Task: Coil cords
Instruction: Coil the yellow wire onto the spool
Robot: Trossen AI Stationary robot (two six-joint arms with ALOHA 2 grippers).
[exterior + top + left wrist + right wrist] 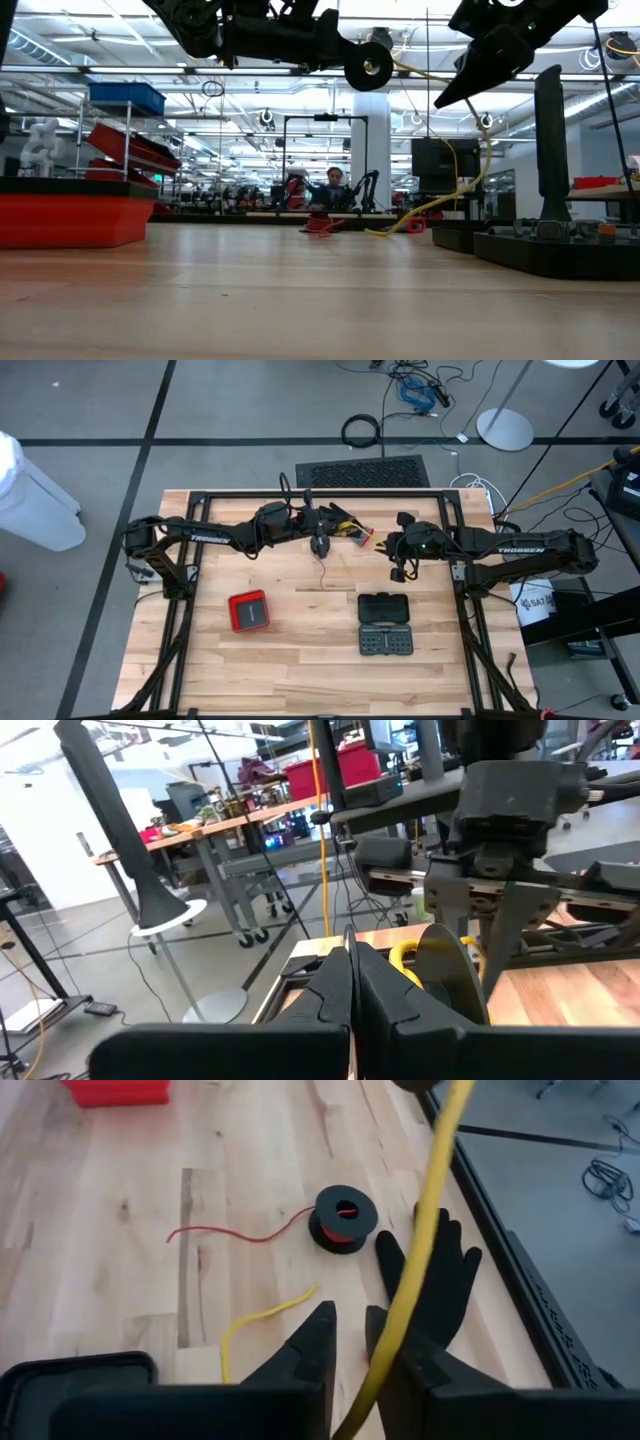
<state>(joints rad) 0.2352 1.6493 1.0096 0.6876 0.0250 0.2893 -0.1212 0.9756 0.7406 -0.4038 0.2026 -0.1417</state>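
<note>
My left gripper [340,55] is shut and held high over the middle of the table, with a black spool [368,65] of yellow cord at its tip. The yellow cord [484,150] runs from that spool to my right gripper [348,1325], bends there and hangs down; its tail [262,1318] lies on the table. My right gripper's fingers stand a narrow gap apart. A second black spool [343,1215] wound with red cord rests flat on the table, its red tail [230,1235] trailing across the wood. A black glove [430,1275] lies beside it. My left gripper is shut at the yellow cord's spool [450,970], which hangs clear above the table, its flat face toward the near edge. The fingers [335,985] hide the place of contact. My right gripper bears the yellow cord [400,1320] across the upper side of one finger [420,1365], behind the tip. Whether the cord is pinched I cannot tell. The cord is slack below it.
A red box [248,610] and an open black tool case [385,625] lie on the near half of the table. The black frame rail [540,1310] runs along the far edge past the glove. Bare wood lies between the red tail and the case.
</note>
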